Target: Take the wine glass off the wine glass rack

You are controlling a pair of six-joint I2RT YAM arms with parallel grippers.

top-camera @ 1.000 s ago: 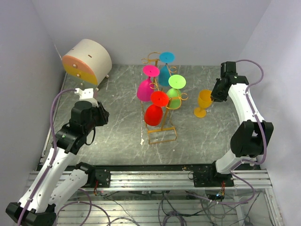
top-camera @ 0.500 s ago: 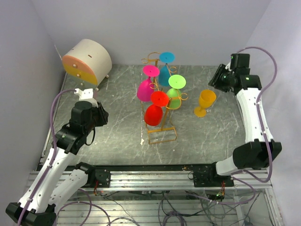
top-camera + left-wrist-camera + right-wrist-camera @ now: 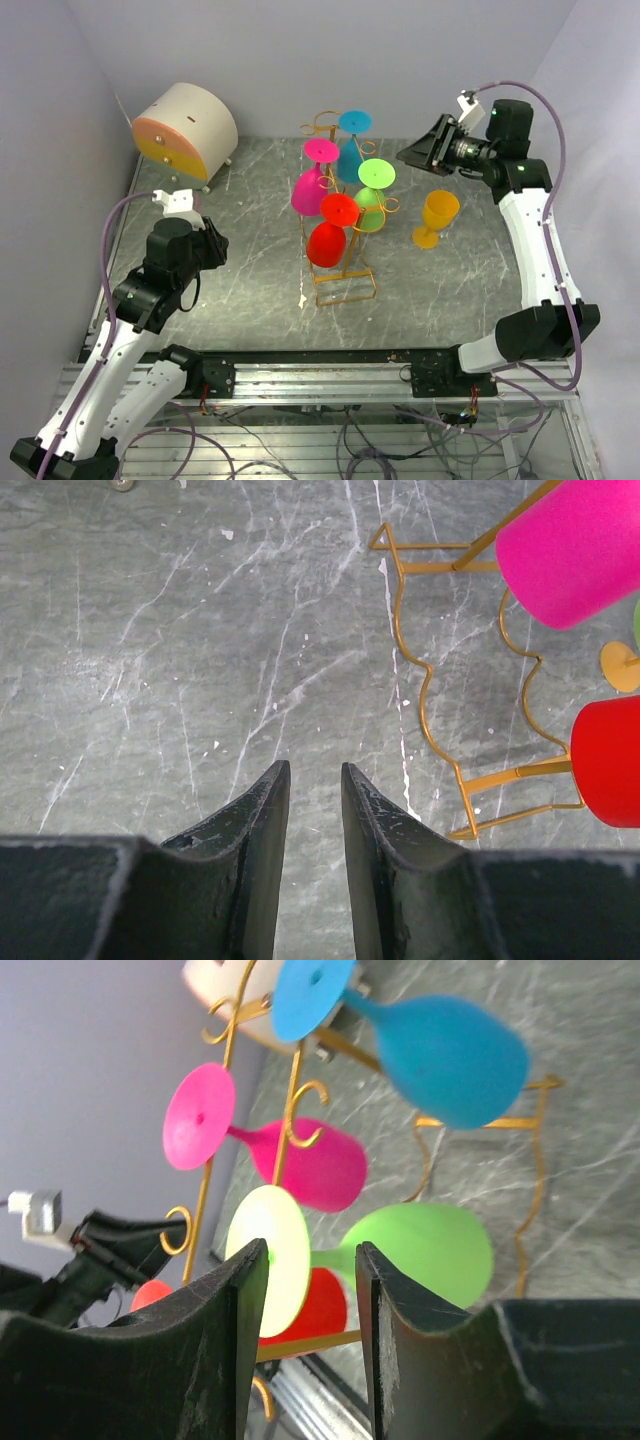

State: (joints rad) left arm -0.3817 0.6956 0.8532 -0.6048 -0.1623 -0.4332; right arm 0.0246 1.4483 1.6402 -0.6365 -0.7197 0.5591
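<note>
Both jaws part-open and empty, wine glass rack (image 3: 350, 262) holding 4 glasses (image 3: 327, 243), orange wine glass (image 3: 438, 212) upright on table (image 3: 230, 290)

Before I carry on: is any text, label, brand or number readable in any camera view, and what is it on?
None: no view shows readable text.
The cream round box with the orange face shows only small dark marks, no letters.
The golden wire wine glass rack, the coloured plastic wine glasses and the grey marbled table are plain.
</note>
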